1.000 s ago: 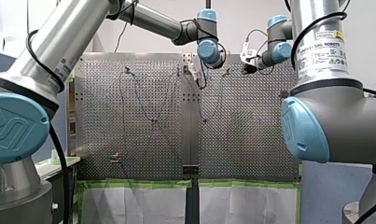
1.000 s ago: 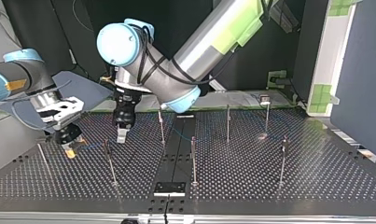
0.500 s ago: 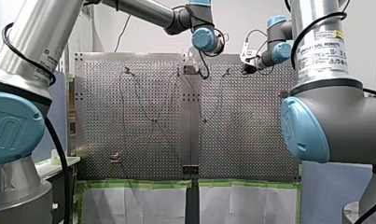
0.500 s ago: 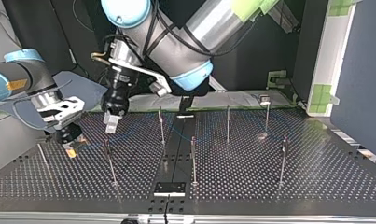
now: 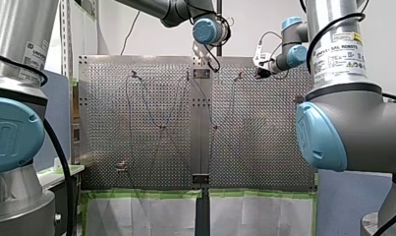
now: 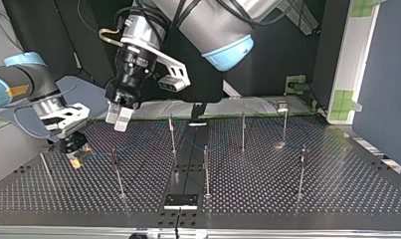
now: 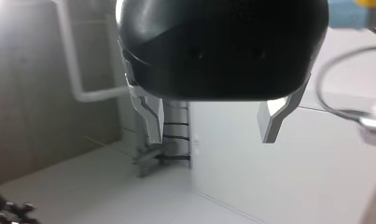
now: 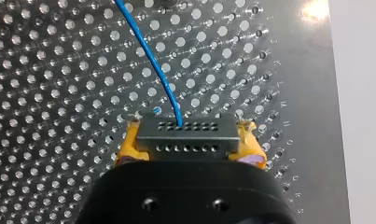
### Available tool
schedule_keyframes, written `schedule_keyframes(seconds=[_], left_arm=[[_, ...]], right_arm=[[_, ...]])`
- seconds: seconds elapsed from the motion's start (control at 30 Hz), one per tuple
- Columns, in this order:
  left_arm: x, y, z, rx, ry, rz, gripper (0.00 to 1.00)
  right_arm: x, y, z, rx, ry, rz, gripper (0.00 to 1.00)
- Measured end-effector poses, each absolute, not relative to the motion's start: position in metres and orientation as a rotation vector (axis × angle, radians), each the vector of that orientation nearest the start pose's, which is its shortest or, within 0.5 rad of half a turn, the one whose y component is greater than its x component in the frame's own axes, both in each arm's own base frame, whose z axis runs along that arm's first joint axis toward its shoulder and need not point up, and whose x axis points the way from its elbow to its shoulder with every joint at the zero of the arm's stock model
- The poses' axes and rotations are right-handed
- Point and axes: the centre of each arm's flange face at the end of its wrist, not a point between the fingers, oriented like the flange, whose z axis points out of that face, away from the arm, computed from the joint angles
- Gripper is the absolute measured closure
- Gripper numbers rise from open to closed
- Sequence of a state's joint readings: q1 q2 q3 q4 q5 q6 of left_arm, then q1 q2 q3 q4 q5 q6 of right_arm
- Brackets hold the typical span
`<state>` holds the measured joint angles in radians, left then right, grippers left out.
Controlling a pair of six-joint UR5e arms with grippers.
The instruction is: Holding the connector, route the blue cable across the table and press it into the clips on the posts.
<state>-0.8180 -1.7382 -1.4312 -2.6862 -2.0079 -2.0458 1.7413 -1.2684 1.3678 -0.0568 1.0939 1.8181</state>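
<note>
Connector [image 8: 185,131], a grey block with two rows of small holes, sits clamped between the yellow pads [image 8: 129,147] of my right end effector [image 8: 188,140], a pad touching each short end, hole face pointing away from the wrist. Blue cable [image 8: 150,60] leaves the connector's top row near its middle and curves ahead over the perforated counter [image 8: 59,93], close above the holes. In the top view, my right end effector is at the left, low over the counter, yellow pad tips just above the surface. The blue cable shows only faintly from there, running toward the posts in the middle. Nearest post [image 6: 117,172] stands just beside that end effector. Further posts [image 6: 172,134] [image 6: 206,169] [image 6: 243,132] are upright toward the middle, and more stand well apart at the right. The clips on top are too small to tell whether the cable sits in any. My left end effector [image 6: 117,117] hangs well above the counter at the back, above and clear of the cable, near my right end effector but not touching it, tips pointing outward. In the left wrist view its metal fingers [image 7: 150,121] stand wide apart with nothing between them, only pale background ahead. Front view: both arms reach to the far edge of the counter, my left end effector higher than my right.
</note>
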Motion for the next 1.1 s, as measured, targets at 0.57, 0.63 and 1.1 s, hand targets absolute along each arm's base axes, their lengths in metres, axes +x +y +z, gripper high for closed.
schedule_keyframes(seconds=[0.57,0.63,1.1], left_arm=[[0.339,-0.490,0.398,-0.301,1.286,-0.750,0.00],[0.340,-0.491,0.380,-0.308,1.302,-0.728,0.00],[0.333,-0.482,0.279,-0.295,1.375,-0.655,0.00]], right_arm=[[0.281,-0.561,0.425,-2.200,1.482,-2.416,1.00],[0.282,-0.561,0.425,-2.200,1.481,-2.416,1.00],[0.283,-0.561,0.423,-2.202,1.479,-2.413,1.00]])
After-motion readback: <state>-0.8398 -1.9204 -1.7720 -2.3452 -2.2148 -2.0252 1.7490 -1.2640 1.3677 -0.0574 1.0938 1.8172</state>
